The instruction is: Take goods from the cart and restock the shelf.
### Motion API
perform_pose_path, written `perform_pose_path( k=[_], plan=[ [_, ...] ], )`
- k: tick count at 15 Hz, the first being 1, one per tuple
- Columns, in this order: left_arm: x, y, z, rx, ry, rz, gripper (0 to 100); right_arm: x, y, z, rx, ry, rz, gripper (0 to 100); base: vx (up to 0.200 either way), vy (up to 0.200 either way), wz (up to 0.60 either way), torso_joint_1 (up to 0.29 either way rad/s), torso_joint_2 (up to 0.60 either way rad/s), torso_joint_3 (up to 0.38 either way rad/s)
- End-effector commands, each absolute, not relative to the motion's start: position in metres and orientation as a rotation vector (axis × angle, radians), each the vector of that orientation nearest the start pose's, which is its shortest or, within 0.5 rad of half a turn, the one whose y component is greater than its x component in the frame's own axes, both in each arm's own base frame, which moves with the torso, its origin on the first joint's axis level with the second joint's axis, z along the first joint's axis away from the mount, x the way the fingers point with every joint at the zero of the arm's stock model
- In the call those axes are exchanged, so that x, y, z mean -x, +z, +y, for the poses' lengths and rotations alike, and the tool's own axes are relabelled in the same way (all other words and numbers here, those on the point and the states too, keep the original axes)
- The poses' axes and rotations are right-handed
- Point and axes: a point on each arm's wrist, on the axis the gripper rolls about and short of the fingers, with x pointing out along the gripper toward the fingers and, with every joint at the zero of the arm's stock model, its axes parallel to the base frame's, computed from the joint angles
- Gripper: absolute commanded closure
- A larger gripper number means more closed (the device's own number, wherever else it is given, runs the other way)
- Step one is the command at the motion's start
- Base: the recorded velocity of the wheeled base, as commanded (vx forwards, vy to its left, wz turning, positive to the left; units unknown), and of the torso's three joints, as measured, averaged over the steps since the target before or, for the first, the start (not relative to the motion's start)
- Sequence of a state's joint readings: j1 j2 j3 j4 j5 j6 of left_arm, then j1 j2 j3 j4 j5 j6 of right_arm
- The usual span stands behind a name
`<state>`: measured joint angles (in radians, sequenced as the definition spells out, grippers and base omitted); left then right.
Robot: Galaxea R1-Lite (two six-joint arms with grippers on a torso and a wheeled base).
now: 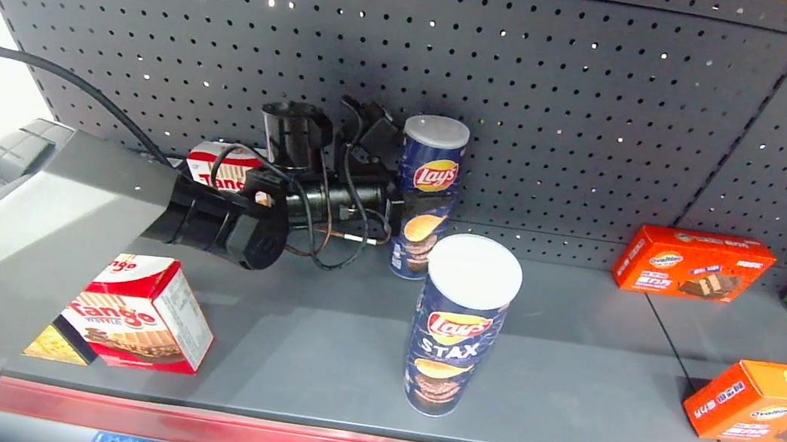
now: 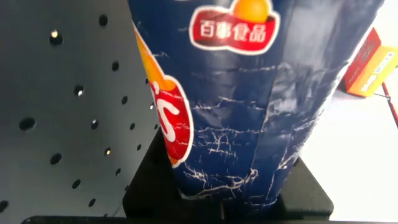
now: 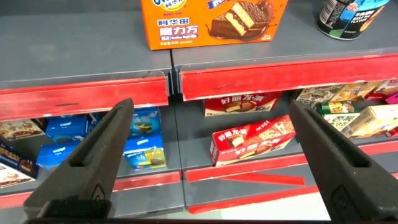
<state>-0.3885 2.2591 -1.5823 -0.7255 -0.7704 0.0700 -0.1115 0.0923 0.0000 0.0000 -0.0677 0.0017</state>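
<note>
The chip can (image 1: pixel 429 180) is a light, stiff tube with a slick skin that dents easily, so its middle is probably the safest hold. It stands upright at the back of the shelf (image 1: pixel 572 366), and the left gripper (image 1: pixel 401 188) is clamped around its middle. The right gripper (image 3: pixel 210 109) is spread wide and holds nothing.

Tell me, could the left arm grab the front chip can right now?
Probably not yet: the left gripper is closed on the rear chip can, though the front chip can stands unobstructed nearby.
</note>
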Motion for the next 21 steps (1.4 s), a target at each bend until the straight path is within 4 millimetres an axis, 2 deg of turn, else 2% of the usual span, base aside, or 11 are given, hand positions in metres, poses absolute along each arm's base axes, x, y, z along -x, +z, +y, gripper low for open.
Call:
perform_pose_path(
  k=[1,10,11,17,21],
  plan=[
    [-0.431,0.183,-0.192,-0.070,-1.154,-0.088,100,0.016,0.077,0.000,-0.004,-0.179,0.095,0,0.000,0.000,0.00,0.000,0.00,0.000],
    [-0.442,0.169,-0.196,-0.076,-1.153,-0.086,100,0.016,0.077,0.000,-0.004,-0.179,0.097,0,0.000,0.000,0.00,0.000,0.00,0.000],
    [-0.442,0.169,-0.196,-0.076,-1.153,-0.087,0,0.016,0.077,0.000,-0.004,-0.179,0.095,0,0.000,0.000,0.00,0.000,0.00,0.000],
    [-0.443,0.173,-0.193,-0.076,-1.146,-0.092,0,0.016,0.077,0.000,-0.004,-0.179,0.097,0,0.000,0.000,0.00,0.000,0.00,0.000],
    [-0.443,0.184,-0.187,-0.076,-1.134,-0.096,0,0.016,0.077,0.000,-0.004,-0.179,0.095,0,0.000,0.000,0.00,0.000,0.00,0.000]
  ],
)
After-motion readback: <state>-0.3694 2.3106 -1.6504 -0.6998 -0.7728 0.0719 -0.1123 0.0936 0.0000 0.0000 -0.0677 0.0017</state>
